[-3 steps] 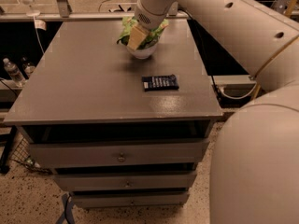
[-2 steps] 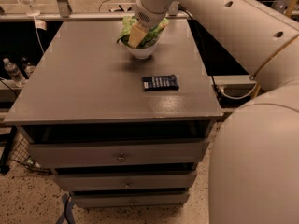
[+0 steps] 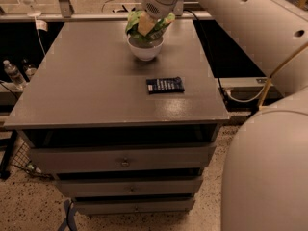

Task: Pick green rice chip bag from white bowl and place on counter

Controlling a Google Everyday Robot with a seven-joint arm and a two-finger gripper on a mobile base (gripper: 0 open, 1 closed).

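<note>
Nearest to me were the three drawers (image 3: 125,160) of the cabinet, and above them the counter (image 3: 82,95), grey and flat. A dark-blue packet (image 3: 165,85) lay on it toward the right, well apart from the bowl. Further back stood the white bowl (image 3: 145,49), upright on its foot. The green rice chip bag (image 3: 133,24) bulged above its rim, crumpled, its lower end at the bowl's mouth. My gripper (image 3: 149,28) came down on the bag from above, at the far side of the counter. One tan finger pad (image 3: 147,25) pressed flat against the bag's front, so I judged that I was closed on the bag, with a fold of it pinched between my fingers.

The risk lay in that pinch. The bag was soft and shiny, and held by only a fold it could slide out as I carried it. If its lower end dragged on the rim, the light bowl might tip or skate across the counter. Setting it down too near the packet or the back edge would also be poor.

Against a second earlier, the bag and my pad sat higher and a little to the right. More of the bowl's rim showed. The bowl and packet had not shifted.
</note>
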